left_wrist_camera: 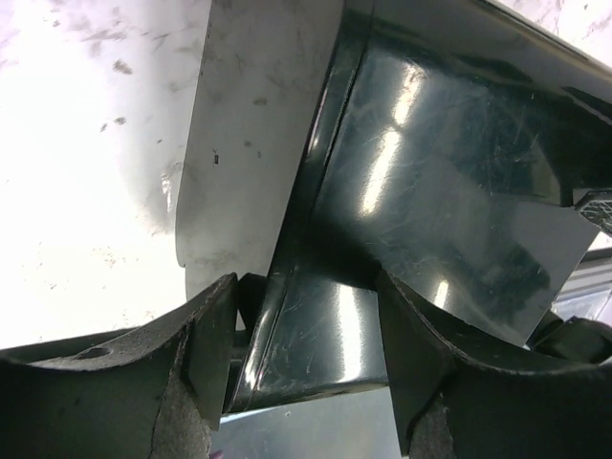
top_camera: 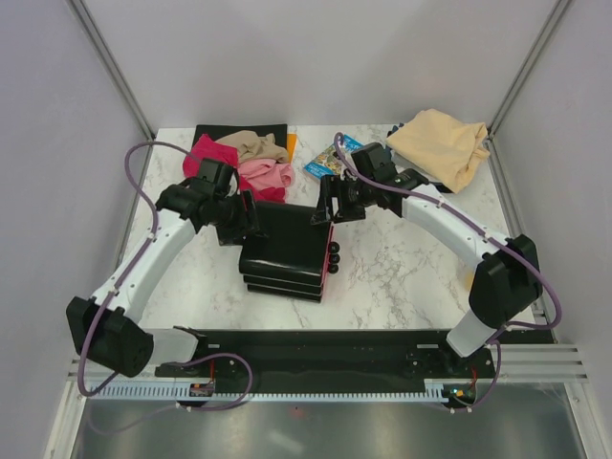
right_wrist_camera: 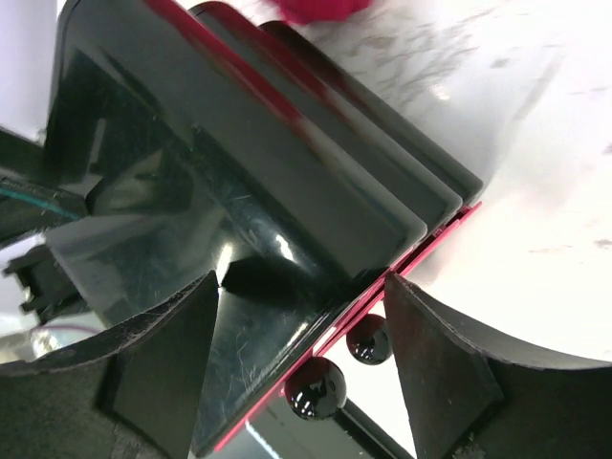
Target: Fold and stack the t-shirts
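Observation:
Three t-shirts lie bunched at the back left: crimson red [top_camera: 206,151], tan-brown [top_camera: 256,145] and pink [top_camera: 266,177]. The peach-cream t-shirt [top_camera: 442,145] is crumpled at the back right corner. A glossy black drawer box [top_camera: 287,251] with a red edge stands mid-table. My left gripper [top_camera: 247,222] [left_wrist_camera: 304,287] is closed on the box's far left corner. At the far right corner my right gripper [top_camera: 327,208] [right_wrist_camera: 301,282] is open, with the red edge and black knobs [right_wrist_camera: 316,387] between its fingers. A bit of red cloth [right_wrist_camera: 320,8] shows at the top of the right wrist view.
A flat black mat [top_camera: 239,130] lies under the shirts at the back left. A blue illustrated book [top_camera: 330,161] rests at the back middle, just behind the right gripper. White walls close in the marble table [top_camera: 402,277] on three sides.

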Robot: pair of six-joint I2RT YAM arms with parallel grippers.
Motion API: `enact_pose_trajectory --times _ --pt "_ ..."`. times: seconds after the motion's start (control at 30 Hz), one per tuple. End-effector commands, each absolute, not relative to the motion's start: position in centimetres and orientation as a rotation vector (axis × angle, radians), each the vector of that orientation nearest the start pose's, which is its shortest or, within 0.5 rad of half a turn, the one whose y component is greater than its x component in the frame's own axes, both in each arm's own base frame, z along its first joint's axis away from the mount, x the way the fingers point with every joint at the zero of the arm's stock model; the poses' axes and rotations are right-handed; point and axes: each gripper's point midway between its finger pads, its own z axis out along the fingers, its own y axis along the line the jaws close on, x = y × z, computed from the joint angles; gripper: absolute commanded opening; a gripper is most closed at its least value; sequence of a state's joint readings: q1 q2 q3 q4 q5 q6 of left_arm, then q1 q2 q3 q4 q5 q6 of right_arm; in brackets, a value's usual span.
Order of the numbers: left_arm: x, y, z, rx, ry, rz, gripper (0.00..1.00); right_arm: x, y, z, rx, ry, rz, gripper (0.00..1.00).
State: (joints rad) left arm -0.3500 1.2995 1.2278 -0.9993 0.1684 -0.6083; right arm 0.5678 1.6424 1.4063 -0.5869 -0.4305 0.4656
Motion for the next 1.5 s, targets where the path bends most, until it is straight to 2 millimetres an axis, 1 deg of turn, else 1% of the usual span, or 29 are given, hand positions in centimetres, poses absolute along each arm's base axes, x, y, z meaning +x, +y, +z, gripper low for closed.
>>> enact_pose_trajectory --times 0.0,0.07,0.13,0.17,0.2,0.27,0.3,0.33,0.37,0.4,0.43,0.47,0.5,0.53,0.57,0.6,0.63,0.67,0.77,0.87,1.03,1.13,1.2,1.3,1.33,1.37,1.4,1.43,1.47 --pt "26.1 -17.7 13.8 -0.134 2.863 -0.434 0.64 30.7 29.3 20.1 -0.324 2.454 0.916 0.78" --pt "26.9 -19.3 13.5 -0.068 2.865 -0.438 0.64 30.9 28.6 20.6 -0.304 2.436 0.863 0.77" --pt "28.6 -21.0 13.1 -0.03 2.866 -0.443 0.64 31.0 28.0 21.0 -0.296 2.42 0.834 0.77" --pt "29.0 -21.8 11.9 0.0 2.9 -0.429 0.64 30.9 27.7 20.7 -0.289 2.433 0.815 0.77" --pt "30.2 -22.7 12.8 0.02 2.869 -0.452 0.64 30.9 27.5 20.6 -0.285 2.441 0.813 0.77" --pt "31.2 -24.2 12.7 0.073 2.866 -0.476 0.64 30.6 27.3 20.0 -0.285 2.47 0.8 0.77" --pt "32.5 -25.1 12.8 0.087 2.851 -0.488 0.64 30.4 26.9 19.5 -0.274 2.498 0.779 0.77" --pt "33.0 -25.8 12.7 0.112 2.85 -0.494 0.64 30.2 26.7 19.2 -0.275 2.509 0.769 0.77" --pt "34.0 -26.7 13.8 0.127 2.814 -0.527 0.64 29.8 26.3 18.8 -0.267 2.524 0.753 0.76" --pt "34.6 -27.2 12.9 0.136 2.834 -0.524 0.64 29.9 25.7 18.9 -0.245 2.52 0.718 0.76" --pt "34.9 -27.9 13.0 0.156 2.831 -0.535 0.64 29.8 25.3 18.9 -0.235 2.519 0.698 0.76" --pt "35.6 -28.7 14.0 0.168 2.805 -0.563 0.64 29.4 24.7 18.5 -0.225 2.537 0.673 0.75" --pt "35.9 -29.2 13.0 0.175 2.826 -0.556 0.64 29.4 24.1 18.6 -0.212 2.53 0.637 0.75" --pt "36.0 -29.8 12.9 0.194 2.826 -0.564 0.64 29.3 23.7 18.5 -0.202 2.537 0.617 0.75" --pt "36.4 -30.7 13.5 0.214 2.81 -0.592 0.64 28.9 23.0 18.1 -0.188 2.558 0.587 0.75" --pt "36.5 -31.3 13.5 0.228 2.809 -0.608 0.64 28.7 22.6 18.2 -0.179 2.561 0.572 0.74" --pt "36.4 -32.1 12.5 0.257 2.831 -0.616 0.64 28.7 22.1 17.9 -0.162 2.568 0.545 0.74" --pt "36.6 -33.1 13.2 0.277 2.814 -0.657 0.64 28.2 21.6 17.6 -0.15 2.588 0.525 0.74" --pt "36.2 -35.7 12.8 0.353 2.813 -0.71 0.64 27.4 20.6 17.4 -0.11 2.604 0.493 0.73" --pt "35.5 -38.2 12.3 0.417 2.808 -0.758 0.64 27.2 19.3 17.8 -0.054 2.6 0.428 0.73" --pt "33.4 -41.8 12.3 0.548 2.785 -0.876 0.64 27.9 17.3 19.7 0.014 2.532 0.337 0.73" --pt "32.6 -42.8 12.4 0.588 2.774 -0.903 0.64 28.6 16.5 21.2 0.044 2.488 0.292 0.74" --pt "32.9 -42.7 12.9 0.584 2.752 -0.876 0.64 29.1 16.3 22.6 0.058 2.444 0.287 0.74" --pt "35.0 -41.2 14.4 0.52 2.686 -0.738 0.66 29.6 16.4 24.4 0.055 2.379 0.315 0.75" --pt "36.5 -40.1 16.5 0.466 2.624 -0.688 0.67 30.0 16.8 25.2 0.051 2.352 0.34 0.75" --pt "37.2 -39.4 17.5 0.438 2.596 -0.674 0.68 30.1 16.9 25.8 0.033 2.333 0.353 0.75" --pt "38.6 -38.0 18.6 0.365 2.577 -0.67 0.68 30.1 17.4 26.1 0.016 2.329 0.378 0.75" --pt "39.2 -37.1 21.0 0.323 2.534 -0.692 0.68 30.4 17.6 26.9 0.011 2.305 0.395 0.75" --pt "39.8 -36.2 21.9 0.283 2.522 -0.702 0.68 30.6 17.8 27.1 0.002 2.299 0.403 0.75"
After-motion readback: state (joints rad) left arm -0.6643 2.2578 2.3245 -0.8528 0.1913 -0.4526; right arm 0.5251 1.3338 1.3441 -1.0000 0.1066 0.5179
